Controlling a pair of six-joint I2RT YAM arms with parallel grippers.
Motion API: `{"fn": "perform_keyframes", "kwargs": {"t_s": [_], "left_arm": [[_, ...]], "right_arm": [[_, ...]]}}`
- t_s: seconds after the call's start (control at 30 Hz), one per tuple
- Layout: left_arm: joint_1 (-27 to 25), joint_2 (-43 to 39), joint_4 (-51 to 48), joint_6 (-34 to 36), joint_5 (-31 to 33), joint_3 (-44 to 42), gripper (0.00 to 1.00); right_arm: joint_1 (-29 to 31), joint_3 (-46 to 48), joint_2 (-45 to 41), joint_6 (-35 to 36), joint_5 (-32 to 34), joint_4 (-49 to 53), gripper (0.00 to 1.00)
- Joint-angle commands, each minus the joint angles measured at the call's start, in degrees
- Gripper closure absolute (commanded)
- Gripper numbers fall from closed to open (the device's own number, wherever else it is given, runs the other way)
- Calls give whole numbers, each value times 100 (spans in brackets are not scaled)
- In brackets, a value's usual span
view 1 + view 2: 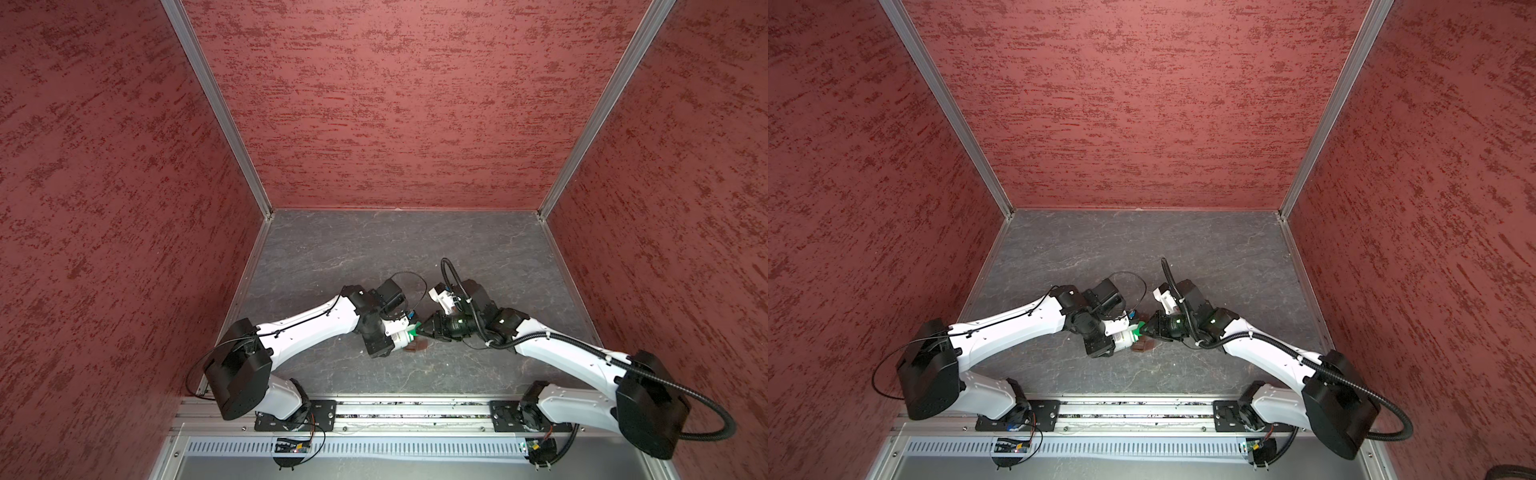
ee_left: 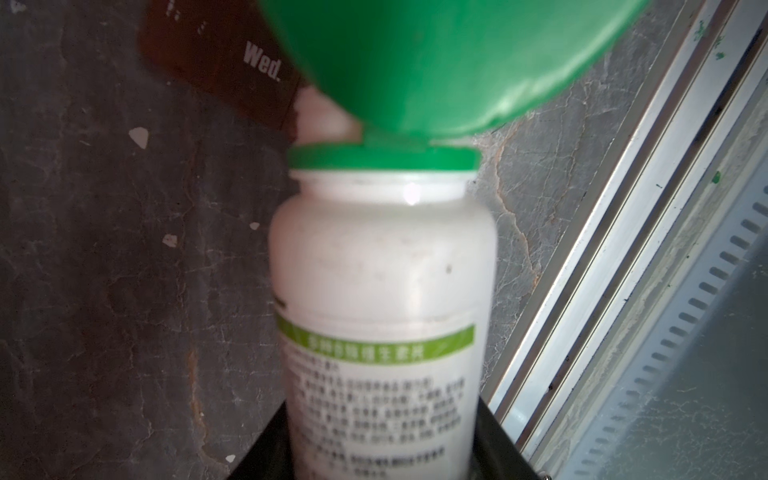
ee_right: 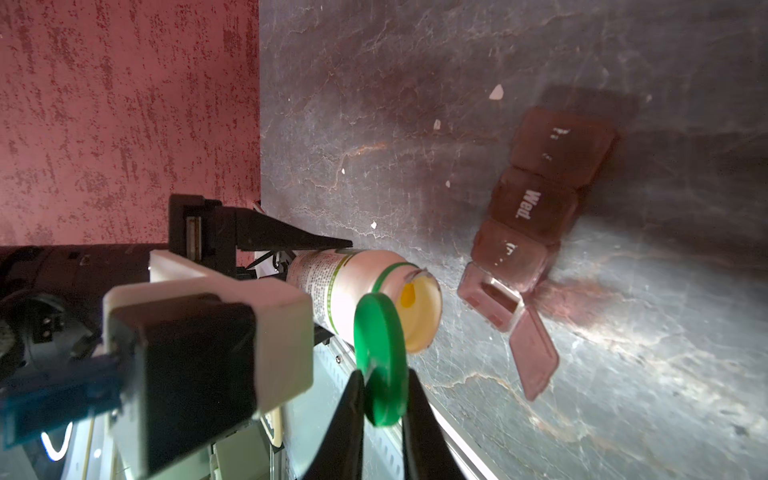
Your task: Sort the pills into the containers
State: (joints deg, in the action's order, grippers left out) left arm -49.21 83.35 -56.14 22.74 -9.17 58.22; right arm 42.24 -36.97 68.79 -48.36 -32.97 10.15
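My left gripper [image 2: 380, 449] is shut on a white bottle [image 2: 382, 291], which lies on its side low over the table in both top views [image 1: 401, 337] [image 1: 1123, 337]. Its green hinged lid [image 3: 380, 345] is swung open. My right gripper [image 3: 384, 386] is shut on that lid, one finger on each face. One yellow-orange pill [image 3: 408, 296] shows inside the bottle's open mouth. The containers [image 3: 536, 208], a brown strip of cells with one marked "Wed.", lie on the table just past the mouth. The end cell [image 3: 494, 301] is open, with its flap [image 3: 534, 353] folded out.
Red textured walls [image 1: 124, 208] close in the grey stone-look table [image 1: 374, 249] on three sides. An aluminium rail [image 1: 395, 409] carrying both arm bases runs along the front edge. Small white flecks [image 3: 496, 92] are scattered on the table near the containers.
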Motion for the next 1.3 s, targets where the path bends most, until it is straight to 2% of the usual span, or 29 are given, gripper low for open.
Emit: {"fn": "perform_keyframes", "kwargs": {"t_s": [0.0, 0.57, 0.83, 1.27], "left_arm": [[-16, 21, 59, -103, -133, 140, 100], [-120, 207, -107, 55, -232, 89, 100], [-173, 464, -224, 145, -30, 144, 100], [-153, 778, -453, 130, 127, 391, 100]], "right_arm": [[109, 139, -203, -292, 201, -484, 81], [153, 586, -492, -479, 661, -1073, 72], [162, 748, -584, -474, 647, -1342, 79], [171, 1065, -442, -672, 479, -2016, 83]]}}
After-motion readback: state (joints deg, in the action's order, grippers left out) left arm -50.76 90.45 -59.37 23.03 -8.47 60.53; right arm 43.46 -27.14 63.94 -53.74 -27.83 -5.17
